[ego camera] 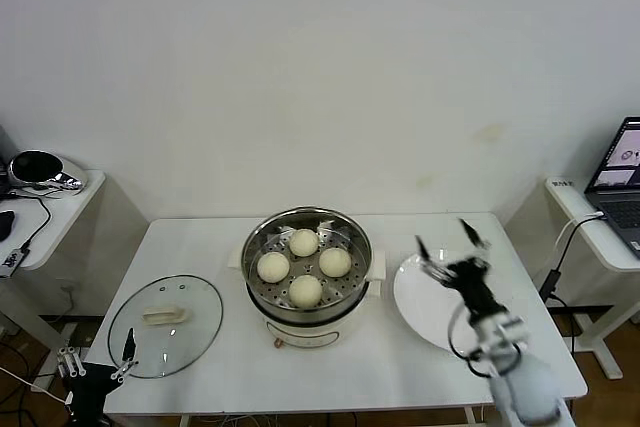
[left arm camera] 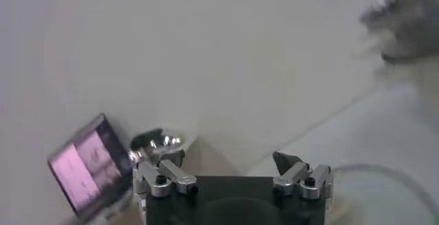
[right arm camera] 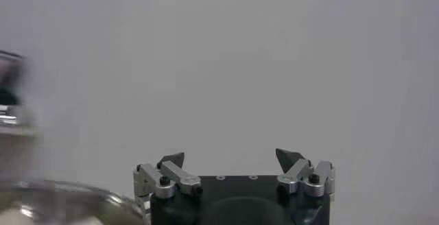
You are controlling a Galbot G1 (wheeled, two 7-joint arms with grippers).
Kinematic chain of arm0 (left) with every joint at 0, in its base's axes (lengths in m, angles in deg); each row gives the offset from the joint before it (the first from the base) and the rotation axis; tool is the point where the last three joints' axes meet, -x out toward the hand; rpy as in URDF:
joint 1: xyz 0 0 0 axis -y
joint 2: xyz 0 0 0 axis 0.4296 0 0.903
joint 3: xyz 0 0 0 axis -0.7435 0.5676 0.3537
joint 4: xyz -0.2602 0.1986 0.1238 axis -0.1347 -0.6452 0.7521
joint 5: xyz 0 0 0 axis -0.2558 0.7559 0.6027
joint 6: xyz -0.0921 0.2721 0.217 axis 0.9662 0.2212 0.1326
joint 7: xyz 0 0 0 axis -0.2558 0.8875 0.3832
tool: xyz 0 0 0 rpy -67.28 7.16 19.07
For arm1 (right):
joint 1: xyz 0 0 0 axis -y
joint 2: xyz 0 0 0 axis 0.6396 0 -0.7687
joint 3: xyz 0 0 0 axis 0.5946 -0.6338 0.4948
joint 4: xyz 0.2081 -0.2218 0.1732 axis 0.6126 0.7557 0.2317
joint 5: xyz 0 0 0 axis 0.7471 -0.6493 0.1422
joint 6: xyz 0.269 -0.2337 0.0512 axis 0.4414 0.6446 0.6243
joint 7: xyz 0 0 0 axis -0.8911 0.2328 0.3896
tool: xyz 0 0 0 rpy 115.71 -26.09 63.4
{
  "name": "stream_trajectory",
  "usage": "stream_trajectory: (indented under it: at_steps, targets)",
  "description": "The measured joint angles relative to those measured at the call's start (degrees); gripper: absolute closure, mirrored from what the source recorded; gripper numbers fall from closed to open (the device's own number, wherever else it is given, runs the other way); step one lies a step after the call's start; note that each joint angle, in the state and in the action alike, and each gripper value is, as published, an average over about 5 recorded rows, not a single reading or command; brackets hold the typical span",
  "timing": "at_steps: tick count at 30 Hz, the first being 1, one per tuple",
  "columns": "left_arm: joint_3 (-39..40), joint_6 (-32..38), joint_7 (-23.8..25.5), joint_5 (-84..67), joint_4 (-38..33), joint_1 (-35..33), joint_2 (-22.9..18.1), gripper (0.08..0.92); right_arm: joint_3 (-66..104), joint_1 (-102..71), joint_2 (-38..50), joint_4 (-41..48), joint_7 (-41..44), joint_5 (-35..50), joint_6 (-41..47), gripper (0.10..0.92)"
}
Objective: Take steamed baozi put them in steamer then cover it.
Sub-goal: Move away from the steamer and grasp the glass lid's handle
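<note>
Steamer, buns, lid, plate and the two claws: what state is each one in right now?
steamer: uncovered.
steamed baozi: all four on the tray inside.
glass lid: flat on the table, left of the steamer.
plate: bare.
right claw: open, empty, above the plate.
left claw: open, empty, by the lid's near edge.

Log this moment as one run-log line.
baozi: four in steamer | lid: off, on table left of steamer | plate: bare | right gripper: open above plate | left gripper: open, near lid
</note>
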Motion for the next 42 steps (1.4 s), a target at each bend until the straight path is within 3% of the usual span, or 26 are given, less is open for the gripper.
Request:
stream_trajectory:
  at_steps: [7, 16, 30, 42]
  targets:
    - [0.1, 1.0, -0.1, 17.0, 6.7, 2.5, 3.8, 0.177, 9.4, -6.6, -4.8, 0.4, -3.9, -0.7, -1.0, 0.203]
    - [3.1, 1.5, 0.4, 30.9, 15.4, 10.4, 6.7, 0.177, 16.1, -10.7, -8.3, 0.8, -7.7, -1.3, -2.3, 0.203]
    - [7.9, 2.1, 0.7, 37.7, 26.2, 22.7, 9.0, 0.177, 20.6, -14.2, -11.4, 0.3, -9.5, -2.6, -3.6, 0.203]
    - [9.8, 2.7, 1.1, 39.3, 31.6, 28.5, 8.8, 0.177, 21.6, -15.3, -12.6, 0.9, -10.0, -3.5, -4.7, 0.203]
